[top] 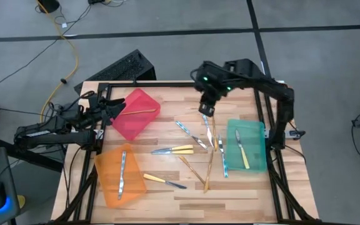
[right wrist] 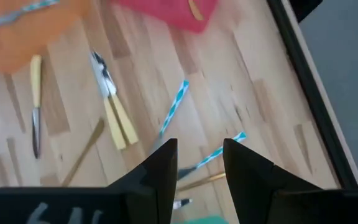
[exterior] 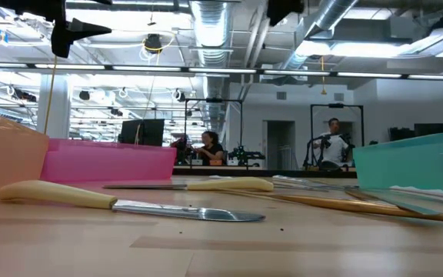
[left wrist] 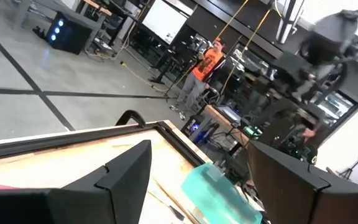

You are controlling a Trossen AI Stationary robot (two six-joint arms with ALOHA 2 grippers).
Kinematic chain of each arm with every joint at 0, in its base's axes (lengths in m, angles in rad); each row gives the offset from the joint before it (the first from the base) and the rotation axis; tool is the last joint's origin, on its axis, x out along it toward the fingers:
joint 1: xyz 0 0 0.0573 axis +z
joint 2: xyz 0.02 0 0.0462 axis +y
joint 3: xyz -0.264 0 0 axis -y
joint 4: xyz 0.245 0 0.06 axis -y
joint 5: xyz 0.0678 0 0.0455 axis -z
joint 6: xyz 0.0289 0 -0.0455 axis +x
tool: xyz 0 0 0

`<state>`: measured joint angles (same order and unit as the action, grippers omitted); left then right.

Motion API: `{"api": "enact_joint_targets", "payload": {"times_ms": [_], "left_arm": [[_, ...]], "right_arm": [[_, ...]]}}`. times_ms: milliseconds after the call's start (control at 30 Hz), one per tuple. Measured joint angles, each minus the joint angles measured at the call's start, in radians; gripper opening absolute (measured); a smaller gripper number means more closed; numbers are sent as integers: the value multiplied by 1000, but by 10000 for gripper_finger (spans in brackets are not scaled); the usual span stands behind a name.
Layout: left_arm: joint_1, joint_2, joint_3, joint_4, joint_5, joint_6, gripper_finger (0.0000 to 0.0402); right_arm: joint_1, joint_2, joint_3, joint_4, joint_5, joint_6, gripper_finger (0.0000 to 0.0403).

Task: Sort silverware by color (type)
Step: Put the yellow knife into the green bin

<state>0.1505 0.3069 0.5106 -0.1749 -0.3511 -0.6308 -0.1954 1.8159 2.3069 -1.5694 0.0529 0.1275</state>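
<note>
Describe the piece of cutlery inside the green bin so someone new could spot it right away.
Find the translucent green bin at the table's right edge, near the right arm's base. One piece lies inside: a yellow-handled utensil with a silver end. The silvery-blue piece next to it lies outside the bin's left wall, on the bare wood.

A wooden table (top: 242, 194) holds three bins around a loose scatter of silverware (top: 195, 153) at its middle. Seen from above, one bin (top: 137, 112) sits left of and behind the scatter with one piece inside. A second bin (top: 108, 181) sits left of and in front of it, also holding one piece. The third bin (top: 256, 134) sits just right of the scatter, with one piece in it. One knife (top: 165, 181) lies between the second bin and the scatter.
</note>
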Motion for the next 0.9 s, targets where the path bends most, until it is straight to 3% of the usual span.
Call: {"api": "enact_joint_targets", "payload": {"times_ms": [167,367,500,700,800,900], "left_arm": [[0,0,0,0,22,4,247],[0,0,0,0,32,6,247],[0,0,0,7,32,2,247],[0,0,0,9,32,-12,247],[0,0,0,9,31,-15,247],[0,0,0,9,28,-18,247]], "right_arm": [[123,-149,-164,4,70,84,152],[338,-353,-546,188,256,331,152],[485,-436,-836,478,331,428,152],[584,-413,-1195,1119,411,324,152],[580,-326,-1290,1422,417,232,152],[552,-232,-1314,1561,420,139,152]]}}
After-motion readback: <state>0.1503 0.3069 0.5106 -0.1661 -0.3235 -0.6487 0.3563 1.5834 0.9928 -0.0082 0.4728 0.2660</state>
